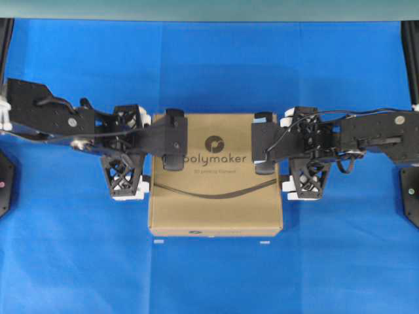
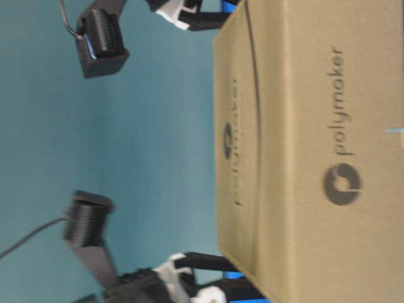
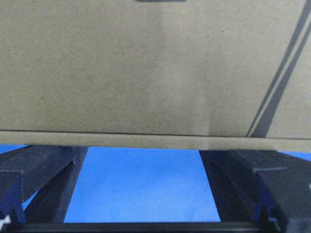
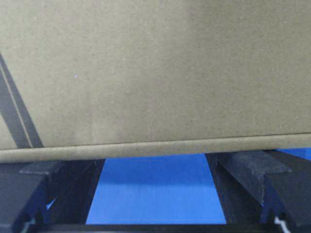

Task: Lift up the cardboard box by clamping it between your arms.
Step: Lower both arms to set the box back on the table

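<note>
The tan cardboard box (image 1: 216,203) with the "polymaker" print is clamped between my two arms. My left gripper (image 1: 144,149) stands open, its lattice fingers (image 1: 124,176) spread wide and their tips against the box's left side. On the opposite side my right gripper (image 1: 285,152) is open the same way. In both wrist views the box wall (image 3: 146,68) (image 4: 155,68) fills the frame, with blue cloth showing between the fingers (image 3: 43,170) (image 4: 243,170). The table-level view shows two printed faces of the box (image 2: 341,126).
Blue cloth (image 1: 209,65) covers the table. Two small white marks (image 1: 157,242) (image 1: 265,242) lie on it just in front of the box. Black arm bases (image 1: 409,196) (image 1: 3,183) stand at the side edges. A teal wall (image 2: 126,139) is behind.
</note>
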`<action>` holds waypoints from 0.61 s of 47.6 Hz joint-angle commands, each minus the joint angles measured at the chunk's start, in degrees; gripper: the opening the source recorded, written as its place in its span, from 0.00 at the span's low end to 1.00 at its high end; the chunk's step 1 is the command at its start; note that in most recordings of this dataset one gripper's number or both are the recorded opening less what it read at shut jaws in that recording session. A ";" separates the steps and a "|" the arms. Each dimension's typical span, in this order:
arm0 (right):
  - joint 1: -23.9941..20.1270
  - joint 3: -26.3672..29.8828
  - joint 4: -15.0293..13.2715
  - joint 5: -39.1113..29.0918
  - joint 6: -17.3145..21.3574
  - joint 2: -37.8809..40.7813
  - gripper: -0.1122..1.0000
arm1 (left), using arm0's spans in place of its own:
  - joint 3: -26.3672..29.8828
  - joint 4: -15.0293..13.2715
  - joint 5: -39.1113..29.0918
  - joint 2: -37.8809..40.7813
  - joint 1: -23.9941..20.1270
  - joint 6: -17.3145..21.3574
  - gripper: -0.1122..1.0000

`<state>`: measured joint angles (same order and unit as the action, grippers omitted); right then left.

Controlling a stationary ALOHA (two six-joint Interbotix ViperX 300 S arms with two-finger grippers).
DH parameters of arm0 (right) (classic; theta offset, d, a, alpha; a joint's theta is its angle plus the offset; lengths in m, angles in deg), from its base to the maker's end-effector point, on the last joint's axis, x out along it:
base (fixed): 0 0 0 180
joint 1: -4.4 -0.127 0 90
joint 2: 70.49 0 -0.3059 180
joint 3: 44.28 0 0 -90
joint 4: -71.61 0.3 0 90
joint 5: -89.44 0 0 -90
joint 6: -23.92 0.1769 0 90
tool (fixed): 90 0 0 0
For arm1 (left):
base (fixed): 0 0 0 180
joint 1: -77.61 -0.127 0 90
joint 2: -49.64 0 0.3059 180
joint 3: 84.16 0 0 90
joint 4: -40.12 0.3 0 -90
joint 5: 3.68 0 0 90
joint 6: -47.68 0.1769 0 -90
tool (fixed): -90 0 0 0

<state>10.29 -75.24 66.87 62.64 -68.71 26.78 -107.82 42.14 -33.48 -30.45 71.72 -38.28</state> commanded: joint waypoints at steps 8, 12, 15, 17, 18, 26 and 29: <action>-0.18 1.14 0.26 4.92 0.44 3.08 0.99 | -0.53 -0.26 5.89 1.49 0.26 -1.76 0.88; -0.26 0.79 0.26 5.89 0.62 4.13 0.99 | -0.88 -0.26 6.86 2.37 0.26 -1.76 0.88; -0.35 0.44 0.18 6.77 0.62 5.01 0.99 | -0.97 -0.35 7.65 3.08 0.26 -1.85 0.88; -0.26 0.26 0.18 7.03 0.53 5.36 0.99 | -0.97 -0.35 8.09 3.43 0.26 -1.85 0.88; -0.26 0.26 0.26 7.29 0.53 5.54 0.99 | -1.05 -0.26 8.35 3.69 0.26 -1.85 0.88; -0.18 -0.09 0.26 7.65 0.88 6.50 0.99 | -1.41 -0.35 9.23 5.10 0.26 -1.85 0.88; -0.18 -0.44 0.26 7.65 1.05 6.33 0.99 | -1.41 -0.35 9.58 4.92 0.26 -1.85 0.88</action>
<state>10.20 -76.56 66.87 67.65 -68.63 32.32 -110.55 42.14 -27.94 -27.02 71.98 -39.07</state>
